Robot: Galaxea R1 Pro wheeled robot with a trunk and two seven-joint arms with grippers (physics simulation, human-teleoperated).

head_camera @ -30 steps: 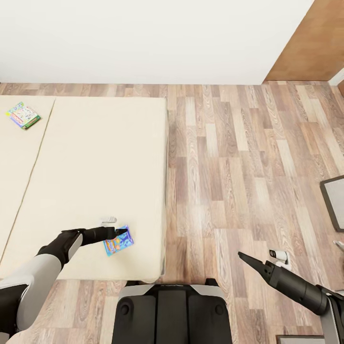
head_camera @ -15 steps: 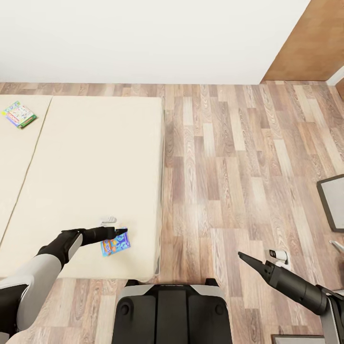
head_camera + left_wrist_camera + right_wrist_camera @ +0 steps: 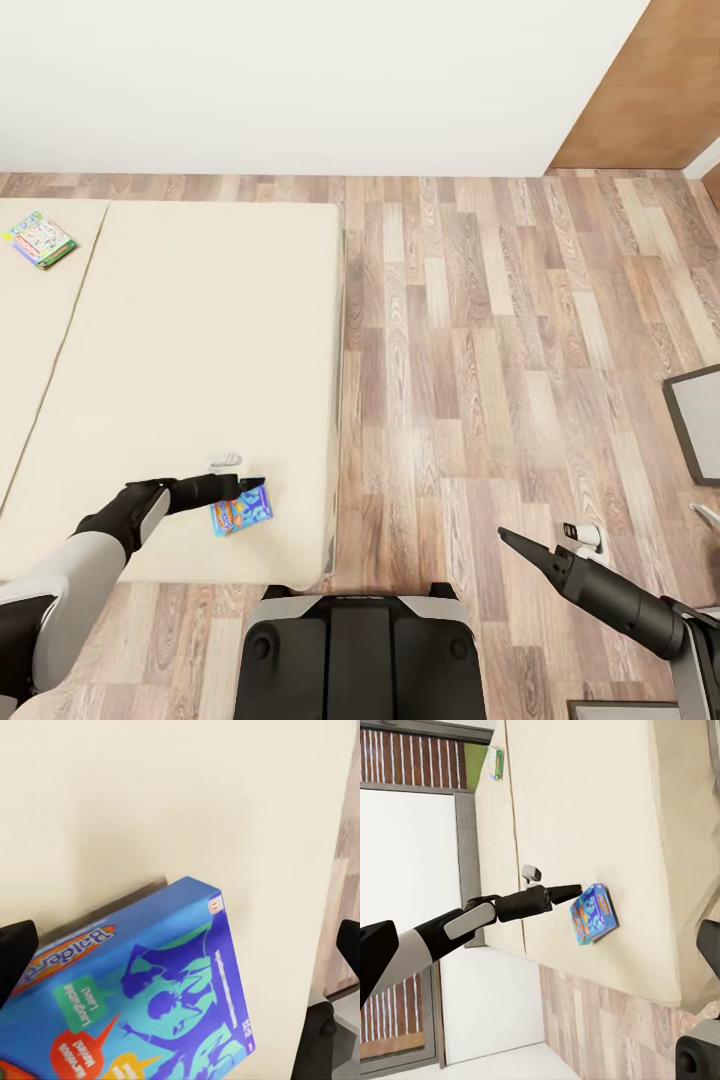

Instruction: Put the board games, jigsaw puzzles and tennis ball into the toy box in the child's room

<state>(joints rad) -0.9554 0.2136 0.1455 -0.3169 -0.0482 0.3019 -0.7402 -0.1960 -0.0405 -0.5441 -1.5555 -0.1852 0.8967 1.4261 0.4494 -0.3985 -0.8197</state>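
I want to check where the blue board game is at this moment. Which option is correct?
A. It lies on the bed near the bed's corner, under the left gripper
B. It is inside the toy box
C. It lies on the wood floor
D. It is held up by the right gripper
A: the blue board game lies flat on the cream bed near its corner, with the left gripper just over its edge.

a plain white wall [image 3: 300, 80] runs across the twelve o'clock side of the head view, meeting a brown wooden panel [image 3: 650, 90] at about one o'clock. wood-plank floor [image 3: 500, 350] in mixed brown and grey tones spreads from the centre toward three and five o'clock. a dark-framed grey slab [image 3: 697, 420] juts in at three o'clock. light is even and soft. in the right wrist view a dark-framed window [image 3: 412, 870] shows brown slats [image 3: 405, 757] beyond.
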